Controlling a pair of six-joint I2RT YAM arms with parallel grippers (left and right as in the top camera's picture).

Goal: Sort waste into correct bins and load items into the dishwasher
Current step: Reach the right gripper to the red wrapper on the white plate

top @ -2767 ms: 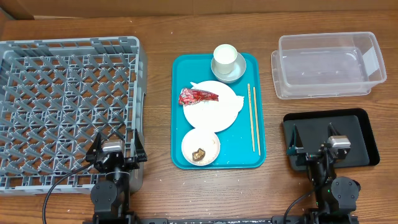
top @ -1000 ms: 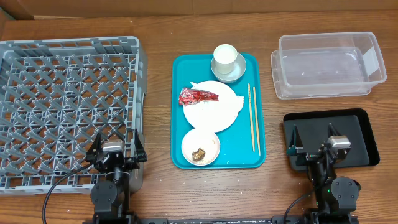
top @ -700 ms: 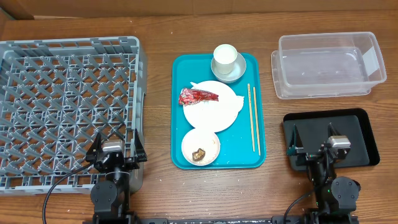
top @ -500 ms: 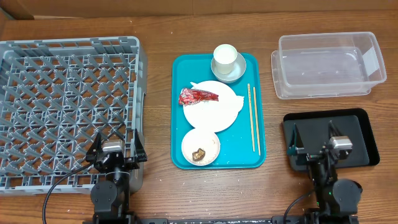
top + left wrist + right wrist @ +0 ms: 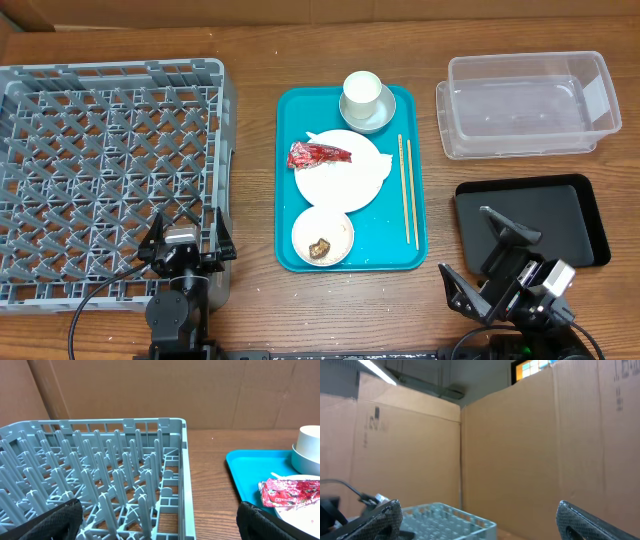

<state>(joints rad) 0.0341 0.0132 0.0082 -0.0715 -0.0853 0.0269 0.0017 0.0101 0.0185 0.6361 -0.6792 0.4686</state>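
1. Overhead: my left claw and right claw both stand wide and hold nothing. On the teal tray, the red wrapper lies at the left edge of the plate. The chopsticks lie along the tray's right edge.
2. Left wrist: only here the pegs of the rack show as upright, and the wrapper looks crinkled and shiny.
3. Right wrist: the cardboard walls and the rack's top rim show.

It looks like a makeshift robot test cell in a lab or workshop, not a real kitchen. Plain cardboard panels fence the wooden table along its 12 o'clock edge. The right wrist view shows a ceiling strip light and a high window. A grey dish rack stands at 9 o'clock, and a cabled robot arm at 7 o'clock.
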